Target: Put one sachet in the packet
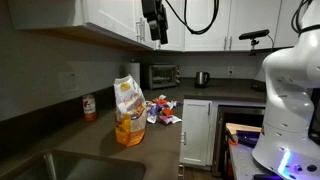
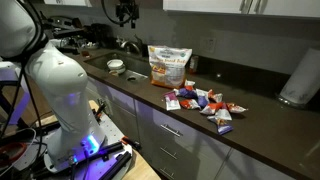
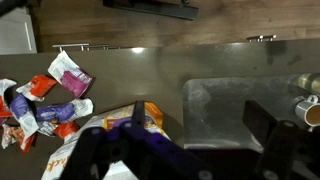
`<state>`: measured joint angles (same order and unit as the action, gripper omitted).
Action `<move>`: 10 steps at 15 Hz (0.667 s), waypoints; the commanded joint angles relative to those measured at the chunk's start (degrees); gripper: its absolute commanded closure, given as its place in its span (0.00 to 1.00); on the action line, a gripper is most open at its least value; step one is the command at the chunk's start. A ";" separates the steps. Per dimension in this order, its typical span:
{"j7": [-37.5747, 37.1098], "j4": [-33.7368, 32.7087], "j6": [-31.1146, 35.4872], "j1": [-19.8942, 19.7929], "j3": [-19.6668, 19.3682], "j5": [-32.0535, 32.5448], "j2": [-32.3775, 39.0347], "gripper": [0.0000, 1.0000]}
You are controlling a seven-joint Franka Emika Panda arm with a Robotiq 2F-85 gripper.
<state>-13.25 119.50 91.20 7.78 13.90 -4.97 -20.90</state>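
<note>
The packet stands upright on the dark counter; it is a tall crinkly bag with white and orange print, and it shows in both exterior views. A pile of several small red, white and purple sachets lies beside it. In the wrist view the sachets lie at the left and the packet's orange bottom shows under the left finger. My gripper hangs high above the counter, near the upper cabinets. Its fingers are wide apart and empty.
A small red-labelled can stands by the wall behind the packet. A steel sink lies beside the packet. A paper-towel roll stands at the counter's far end. A toaster oven and a kettle sit on the back counter.
</note>
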 commanded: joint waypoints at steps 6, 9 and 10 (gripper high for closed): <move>-0.15 -0.12 -0.08 0.45 -0.35 0.13 0.10 0.00; -0.09 0.09 0.74 0.20 -0.41 0.41 1.47 0.00; -0.10 0.46 1.95 -0.12 -0.48 1.05 2.50 0.00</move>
<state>-13.25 119.55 91.27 7.78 13.87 -4.93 -20.77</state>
